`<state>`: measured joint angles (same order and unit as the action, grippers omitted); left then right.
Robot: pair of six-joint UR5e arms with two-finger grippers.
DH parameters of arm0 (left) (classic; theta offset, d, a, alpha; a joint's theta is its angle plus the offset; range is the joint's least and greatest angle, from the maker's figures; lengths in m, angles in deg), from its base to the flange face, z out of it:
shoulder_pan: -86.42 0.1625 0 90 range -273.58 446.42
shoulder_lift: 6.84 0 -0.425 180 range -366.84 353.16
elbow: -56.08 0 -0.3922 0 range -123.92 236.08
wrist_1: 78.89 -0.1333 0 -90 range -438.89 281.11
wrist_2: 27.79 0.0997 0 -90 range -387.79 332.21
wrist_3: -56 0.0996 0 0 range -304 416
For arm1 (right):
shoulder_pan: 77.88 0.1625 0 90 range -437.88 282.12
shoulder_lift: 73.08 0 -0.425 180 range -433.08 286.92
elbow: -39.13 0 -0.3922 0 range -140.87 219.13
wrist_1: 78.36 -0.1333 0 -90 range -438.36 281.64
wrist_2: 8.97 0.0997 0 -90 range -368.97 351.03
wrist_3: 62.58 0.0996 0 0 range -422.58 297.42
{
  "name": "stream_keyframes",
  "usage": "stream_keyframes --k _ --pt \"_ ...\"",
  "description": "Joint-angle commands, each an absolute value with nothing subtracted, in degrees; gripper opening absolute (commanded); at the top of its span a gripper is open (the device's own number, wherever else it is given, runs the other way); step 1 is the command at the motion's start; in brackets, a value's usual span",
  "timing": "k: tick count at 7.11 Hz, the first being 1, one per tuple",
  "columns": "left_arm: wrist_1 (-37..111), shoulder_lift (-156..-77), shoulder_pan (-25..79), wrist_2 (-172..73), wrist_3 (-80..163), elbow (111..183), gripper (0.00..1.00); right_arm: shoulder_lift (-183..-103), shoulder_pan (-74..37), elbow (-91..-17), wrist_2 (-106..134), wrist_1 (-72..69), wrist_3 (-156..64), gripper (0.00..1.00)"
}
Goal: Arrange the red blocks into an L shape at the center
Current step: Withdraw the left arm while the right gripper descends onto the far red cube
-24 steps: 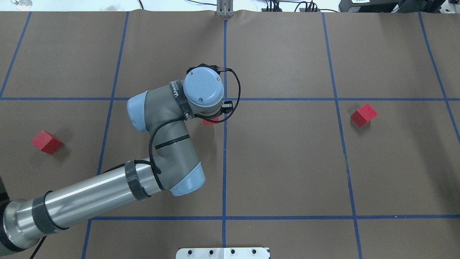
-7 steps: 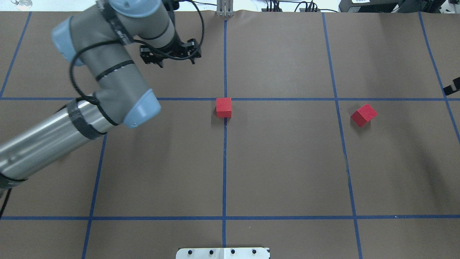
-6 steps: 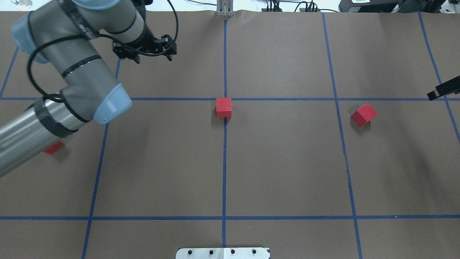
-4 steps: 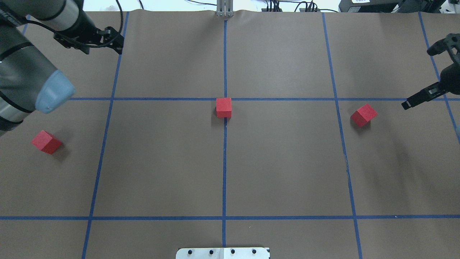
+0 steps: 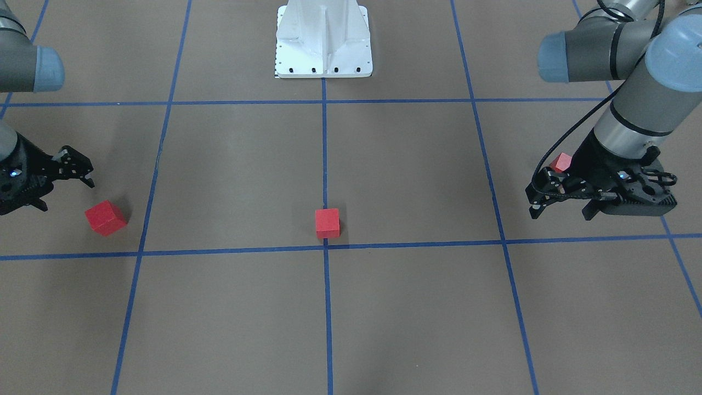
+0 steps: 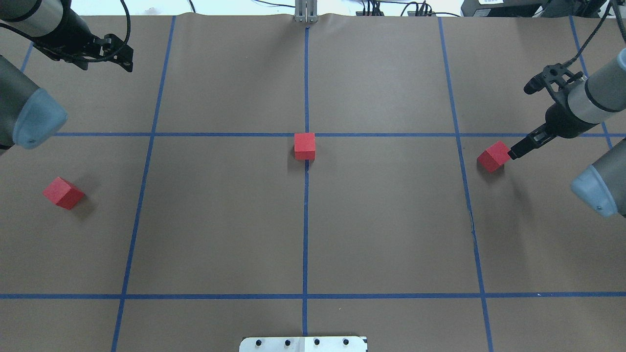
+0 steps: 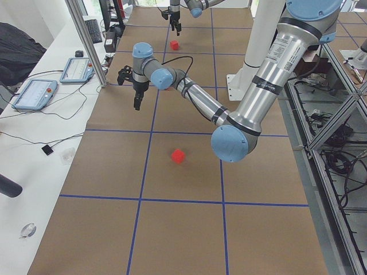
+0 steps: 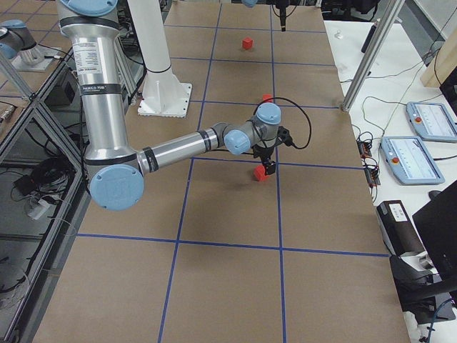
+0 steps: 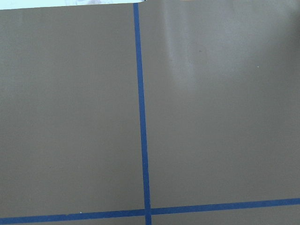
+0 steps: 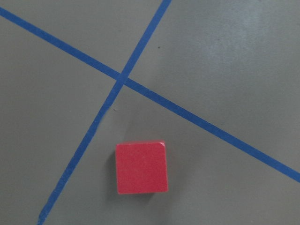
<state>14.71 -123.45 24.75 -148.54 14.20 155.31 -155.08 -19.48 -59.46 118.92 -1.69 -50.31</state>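
Nearest the robot's base, one red block (image 6: 62,192) lies alone on the surface (image 6: 381,220), at the robot's left. The front-facing view hides most of it behind the left pincer (image 5: 560,214), which hangs farther out, wide open and empty. The right block (image 6: 495,156) sits just beside the right pincer (image 6: 520,121), which is spread wide and holds nothing. The right wrist view shows this block near a tape crossing (image 10: 123,79). The third block (image 6: 304,145) rests at centre.
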Motion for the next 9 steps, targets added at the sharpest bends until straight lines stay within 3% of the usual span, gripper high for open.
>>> stream_keyframes --k 1,8,9 --pt "14.8 -123.21 24.81 -148.55 14.26 155.22 0.99 -152.18 -20.84 -55.18 118.83 -1.72 -50.18 0.99" --pt "14.8 -123.12 24.81 -148.46 14.34 154.87 0.99 -150.77 -24.27 -49.9 118.74 -1.63 -49.92 0.98" --pt "14.8 -123.12 24.81 -148.55 14.26 154.87 0.99 -150.77 -24.27 -49.9 118.74 -1.63 -49.75 0.86"
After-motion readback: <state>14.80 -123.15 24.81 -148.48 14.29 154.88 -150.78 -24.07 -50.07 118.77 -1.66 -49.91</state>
